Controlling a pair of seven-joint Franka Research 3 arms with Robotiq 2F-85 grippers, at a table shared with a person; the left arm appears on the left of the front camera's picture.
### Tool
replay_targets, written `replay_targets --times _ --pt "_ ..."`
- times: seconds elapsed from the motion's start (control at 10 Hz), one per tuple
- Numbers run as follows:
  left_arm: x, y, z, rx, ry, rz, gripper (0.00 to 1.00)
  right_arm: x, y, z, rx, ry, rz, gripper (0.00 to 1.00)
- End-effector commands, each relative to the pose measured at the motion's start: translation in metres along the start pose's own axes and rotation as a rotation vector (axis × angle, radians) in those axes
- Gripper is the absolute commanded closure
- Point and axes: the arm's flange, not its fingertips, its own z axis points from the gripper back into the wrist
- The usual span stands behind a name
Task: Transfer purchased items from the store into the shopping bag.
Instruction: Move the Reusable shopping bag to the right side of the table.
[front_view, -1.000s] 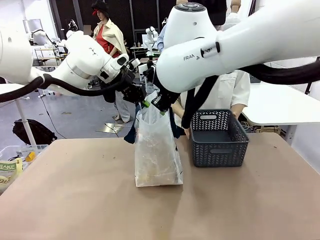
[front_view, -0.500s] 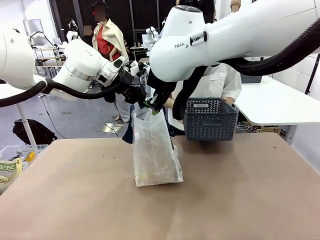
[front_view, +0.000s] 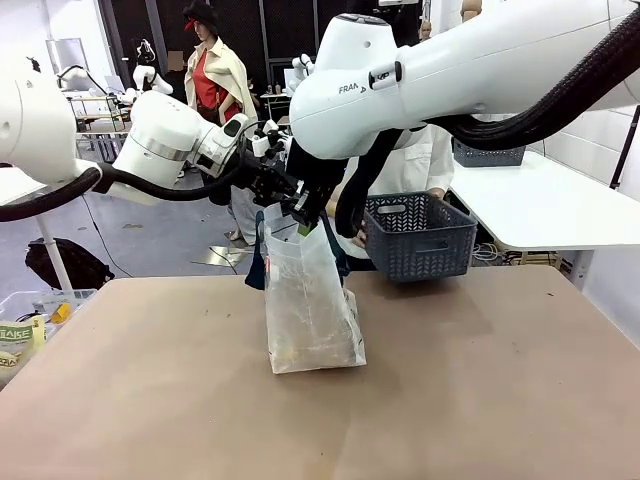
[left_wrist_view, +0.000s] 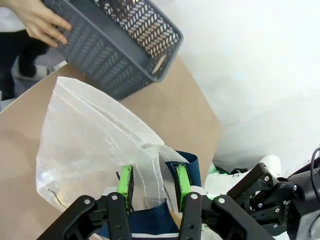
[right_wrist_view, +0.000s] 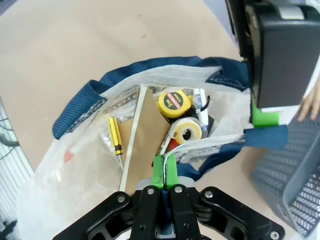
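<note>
The shopping bag (front_view: 310, 310) stands upright at the table's middle, its translucent plastic crinkled and its navy handles hanging at the top. My right gripper (right_wrist_view: 164, 165) is shut on the bag's rim, green pads pressed together. My left gripper (left_wrist_view: 153, 172) is open, its pads apart on either side of a fold of the opposite rim (left_wrist_view: 150, 165). Looking down inside the bag, I see a yellow tape measure (right_wrist_view: 175, 103), a roll of tape (right_wrist_view: 187, 132), a yellow screwdriver (right_wrist_view: 115, 135) and a cardboard sheet (right_wrist_view: 142, 145). In the front view both grippers (front_view: 275, 190) (front_view: 305, 215) meet above the bag's mouth.
A person's hand (left_wrist_view: 37, 20) holds the dark grey lattice basket (front_view: 420, 235) in the air beyond the table's far edge, right of the bag. A clear bin with packets (front_view: 25, 320) sits low at the left. A white table (front_view: 540, 205) stands at the right.
The person has lifted the basket off the table and carried it up and back. My left gripper's pads have parted from the bag's rim. The right gripper stays clamped.
</note>
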Motion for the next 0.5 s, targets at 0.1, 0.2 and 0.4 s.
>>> replay_targets --times 0.1,0.2,0.4 --pt "0.007 0.006 0.002 -0.083 0.023 -0.031 0.55 0.021 0.004 -0.001 0.013 0.02 0.07 1.0" --pt "0.007 0.005 0.001 -0.087 0.027 -0.031 0.55 0.027 0.01 -0.003 0.017 0.032 0.096 1.0" --pt "0.007 0.006 0.0 -0.093 0.034 -0.035 0.55 0.039 0.02 -0.009 0.023 0.061 0.145 1.0"
